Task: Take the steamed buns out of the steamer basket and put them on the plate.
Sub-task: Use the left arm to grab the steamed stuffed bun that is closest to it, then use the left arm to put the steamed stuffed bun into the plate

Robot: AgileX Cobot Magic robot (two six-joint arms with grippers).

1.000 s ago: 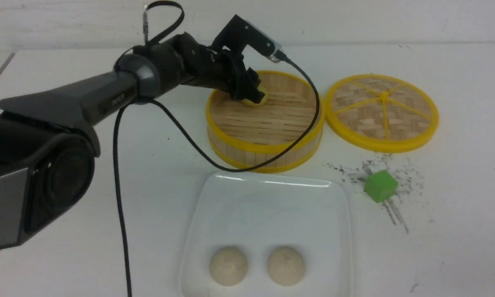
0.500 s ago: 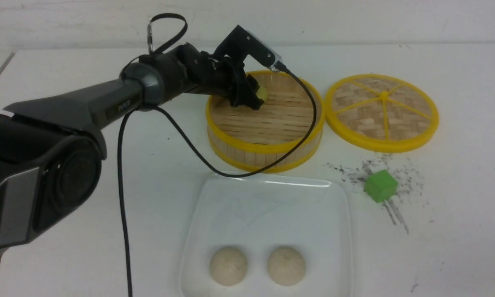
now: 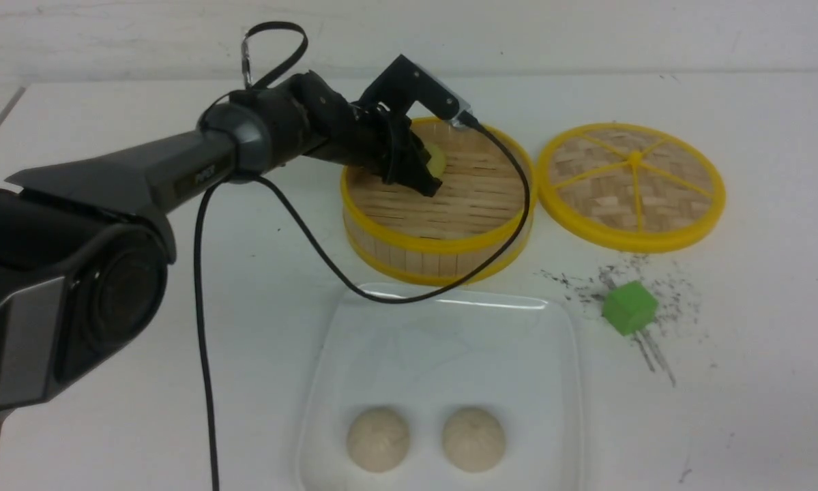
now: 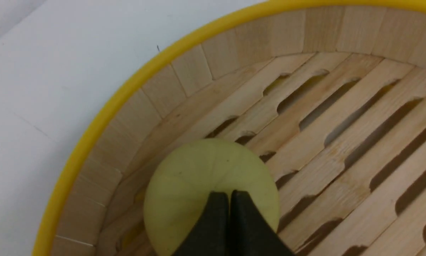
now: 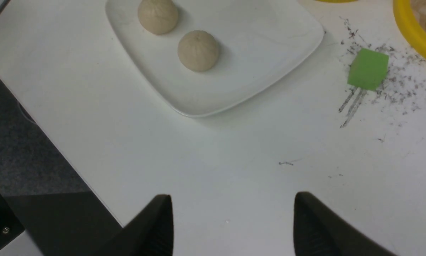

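The yellow bun (image 4: 198, 177) is sitting on the slats of the basket (image 4: 102, 106), close to its wall; the left gripper (image 4: 230, 195) is poised over the dome with its fingers pressed together, pinching nothing; whether the tips are touching the bun I cannot tell. For a good pick, I judge the jaws should be spreading wide, straddling the bun at its widest part, sinking toward the slats and closing gently; a high pinch is likely squeezing a soft dome out sideways, and the near wall is leaving little room. Two pale buns (image 3: 378, 438) are lying on the plate (image 3: 443, 327), with bare space behind them; the right gripper (image 5: 233, 196) is hanging spread and empty over the table (image 5: 234, 149).
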